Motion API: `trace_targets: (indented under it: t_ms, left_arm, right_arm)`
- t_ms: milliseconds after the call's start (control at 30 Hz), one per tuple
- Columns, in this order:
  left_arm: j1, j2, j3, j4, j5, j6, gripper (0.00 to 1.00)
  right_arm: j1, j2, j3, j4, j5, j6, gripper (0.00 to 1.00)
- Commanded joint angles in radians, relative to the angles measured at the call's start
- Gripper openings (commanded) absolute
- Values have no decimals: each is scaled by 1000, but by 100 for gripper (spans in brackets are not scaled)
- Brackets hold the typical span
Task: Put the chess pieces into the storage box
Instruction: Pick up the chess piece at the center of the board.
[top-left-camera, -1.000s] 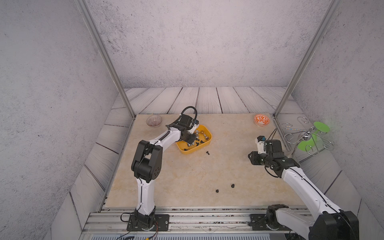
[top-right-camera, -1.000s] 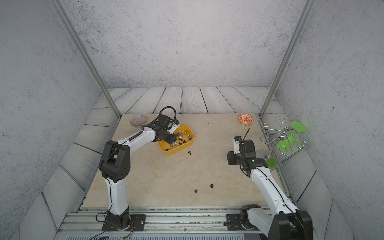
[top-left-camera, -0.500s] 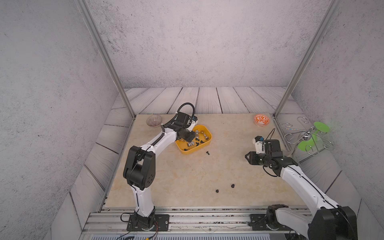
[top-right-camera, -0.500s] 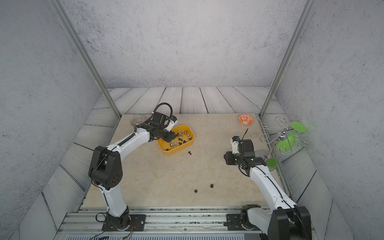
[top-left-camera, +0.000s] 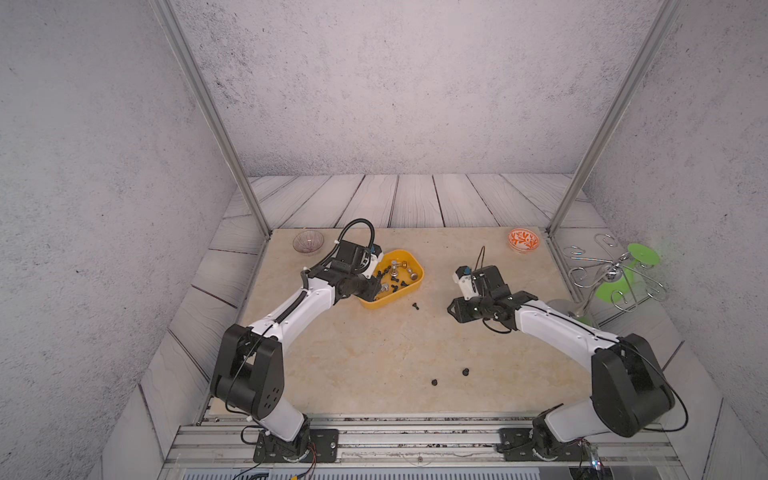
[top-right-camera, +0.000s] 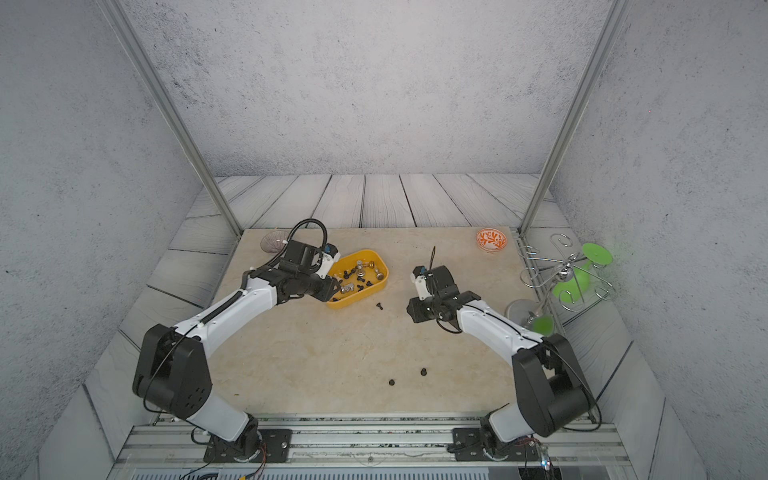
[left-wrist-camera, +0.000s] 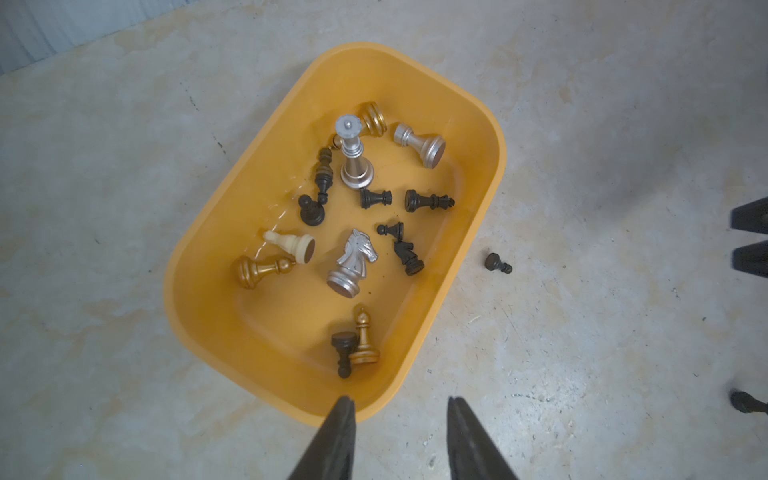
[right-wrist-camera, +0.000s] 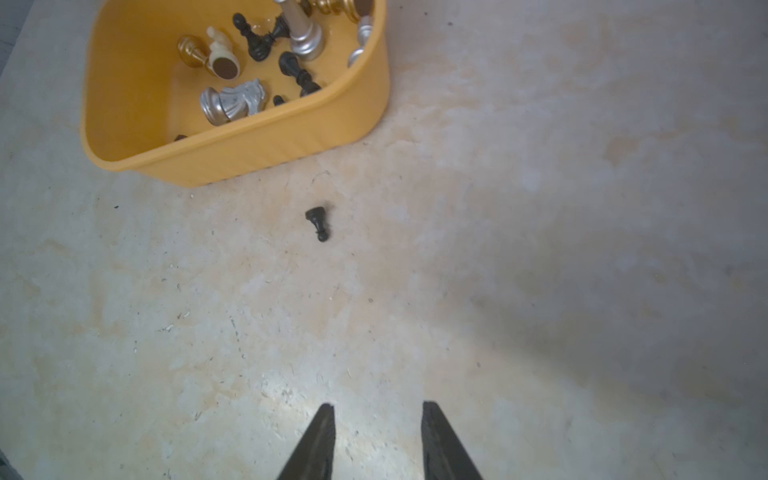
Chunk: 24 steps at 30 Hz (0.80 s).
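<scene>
The yellow storage box (top-left-camera: 386, 302) (top-right-camera: 353, 302) lies at the back left of the tabletop. It holds several chess pieces (left-wrist-camera: 353, 257) in black, silver, gold and cream. My left gripper (left-wrist-camera: 399, 401) (top-left-camera: 375, 290) hovers over the box's near corner, open and empty. One black pawn (top-left-camera: 414, 306) (right-wrist-camera: 317, 223) (left-wrist-camera: 497, 263) lies on its side just outside the box. My right gripper (right-wrist-camera: 376, 404) (top-left-camera: 453, 309) is to the right of that pawn, pointing at it, open with nothing between its fingers. Two more black pieces (top-left-camera: 434, 382) (top-left-camera: 466, 372) lie near the front of the tabletop.
A clear ribbed bowl (top-left-camera: 308, 242) stands at the back left corner and an orange-patterned bowl (top-left-camera: 523, 240) at the back right. A wire rack with green glasses (top-left-camera: 615, 274) stands off the table's right edge. Metal posts (top-left-camera: 557, 224) rise at both back corners.
My right gripper has moved left toward the loose pawn and the box. My left arm has raised the gripper and drawn it back to the box's near corner.
</scene>
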<state>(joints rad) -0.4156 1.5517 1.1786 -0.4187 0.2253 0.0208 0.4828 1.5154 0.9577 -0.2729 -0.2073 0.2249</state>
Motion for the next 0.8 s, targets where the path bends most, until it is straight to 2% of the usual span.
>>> trace_targets:
  t_ms: [0,233,533,767]
  left_arm:
    - [11,-68,-57,28,3,-47,40]
    - [20,-171,-184,96,-9,-85,40]
    - [27,-194,-210,100,18,-99,40]
    - [32,-193,-221,90,35,-93,40]
  right_arm:
    - [46,91,67,56,48,-24,37]
    - [110,288,227,52,97,-32,36]
    - [157,435,341,67,143,-38,36]
    - [177,505,368,81,175,-33,36]
